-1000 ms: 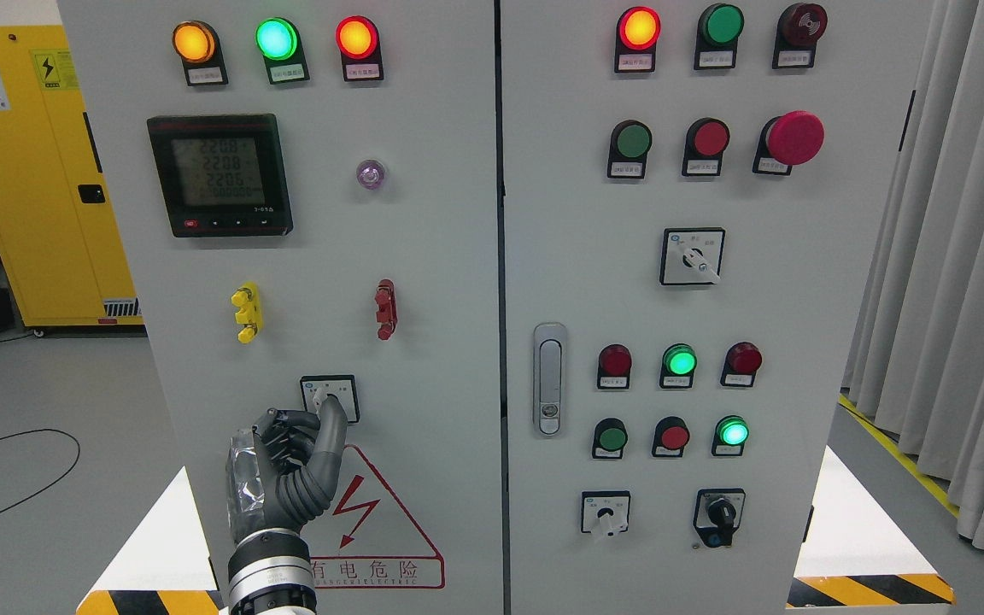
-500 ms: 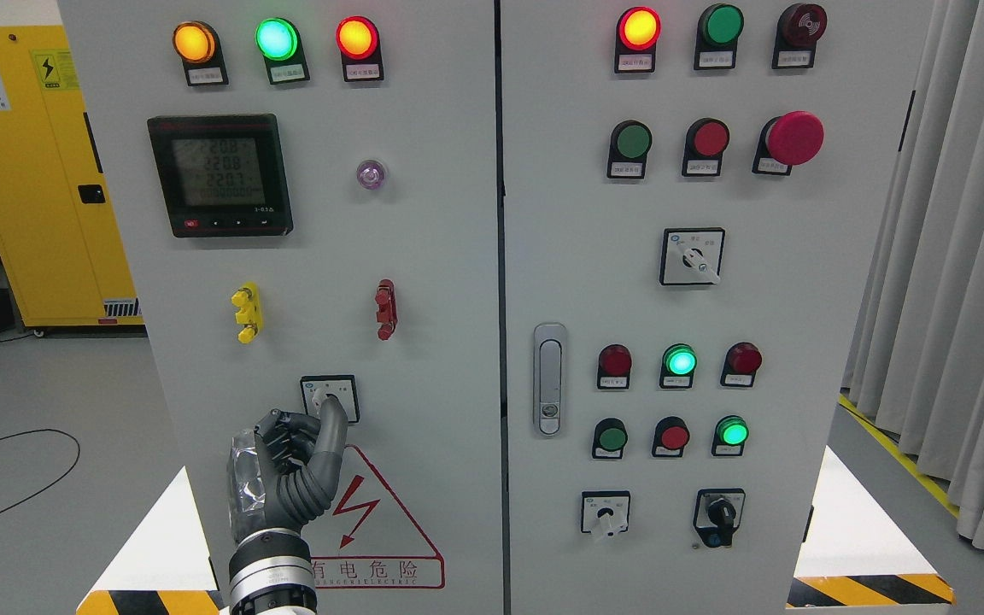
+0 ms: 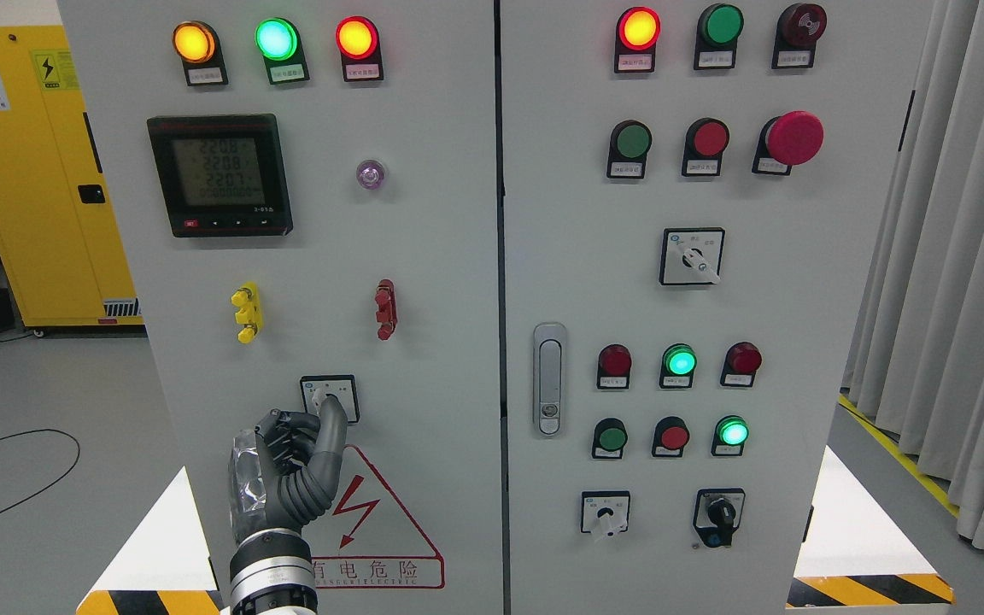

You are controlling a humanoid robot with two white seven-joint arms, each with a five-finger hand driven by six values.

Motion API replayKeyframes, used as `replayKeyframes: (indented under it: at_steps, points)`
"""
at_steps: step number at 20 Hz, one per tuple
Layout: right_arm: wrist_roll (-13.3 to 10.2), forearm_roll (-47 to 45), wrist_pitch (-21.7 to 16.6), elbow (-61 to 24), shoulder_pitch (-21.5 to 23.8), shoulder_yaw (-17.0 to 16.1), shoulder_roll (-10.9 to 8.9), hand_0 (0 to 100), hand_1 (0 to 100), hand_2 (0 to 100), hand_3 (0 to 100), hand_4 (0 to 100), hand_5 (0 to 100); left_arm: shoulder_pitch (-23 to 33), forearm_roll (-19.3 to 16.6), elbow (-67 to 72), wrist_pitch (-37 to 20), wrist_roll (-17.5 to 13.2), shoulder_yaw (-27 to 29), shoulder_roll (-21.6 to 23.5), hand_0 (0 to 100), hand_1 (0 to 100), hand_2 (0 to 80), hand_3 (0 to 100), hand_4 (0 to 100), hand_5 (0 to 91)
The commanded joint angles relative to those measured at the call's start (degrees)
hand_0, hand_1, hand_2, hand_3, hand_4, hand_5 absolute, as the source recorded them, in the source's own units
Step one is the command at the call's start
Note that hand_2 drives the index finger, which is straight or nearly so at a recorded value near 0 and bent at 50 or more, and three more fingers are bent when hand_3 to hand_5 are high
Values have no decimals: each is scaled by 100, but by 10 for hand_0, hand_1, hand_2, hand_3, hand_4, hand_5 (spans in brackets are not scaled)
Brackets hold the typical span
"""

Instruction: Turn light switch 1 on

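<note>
— Where is the switch you're after?

— The rotary light switch (image 3: 330,396) sits low on the left door of the cabinet (image 3: 441,256), a small white square plate with a pale knob at its middle, right above the red warning triangle (image 3: 372,534). The print on the plate is too small for me to read, so I can't confirm its number from here.

— And which way does it lie from you?

— Straight up and slightly right of my left robot hand (image 3: 291,465). My arm comes up from the bottom edge, so the robot hand's long axis runs nearly vertical, pointing at the plate. One finger is stretched upward with its tip on the knob; the other fingers are curled into the palm. I'm touching the knob rather than gripping it, as far as I can see; my fingertip hides most of it, so I can't tell how its pointer stands.

— What does the next move hinge on?

— I judge it's a sideways push or twist at the fingertip. The knob is small, so slipping off it is the risk.

— Your other robot hand?

— Not in view. Farther out, the red terminal (image 3: 385,308) and yellow terminal (image 3: 246,313) sit above, well clear.
</note>
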Motion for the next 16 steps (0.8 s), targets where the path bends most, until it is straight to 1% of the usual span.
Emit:
replayKeyframes:
  at_steps: [1,5,11,14,16]
  points:
    - [1,2,2,0,0,0,0,0,500,40,0,0,0,1,1,15,-23,3,0,0,493,527,615,936,905,816]
    - [1,2,2,0,0,0,0,0,500,40,0,0,0,1,1,15,-31,3,0,0,531,521,606,933,906,819]
    - [1,-6,2,0,0,0,0,0,500,40,0,0,0,-8,10,24,-23,-6,-8,0,558,516,599,931,904,821]
    - [1,2,2,0,0,0,0,0,500,40,0,0,0,1,10,24,-23,-6,-17,0,614,517,597,931,904,821]
    - [1,-6,2,0,0,0,0,0,500,40,0,0,0,-7,10,32,-31,-6,-17,0,633,515,597,931,904,821]
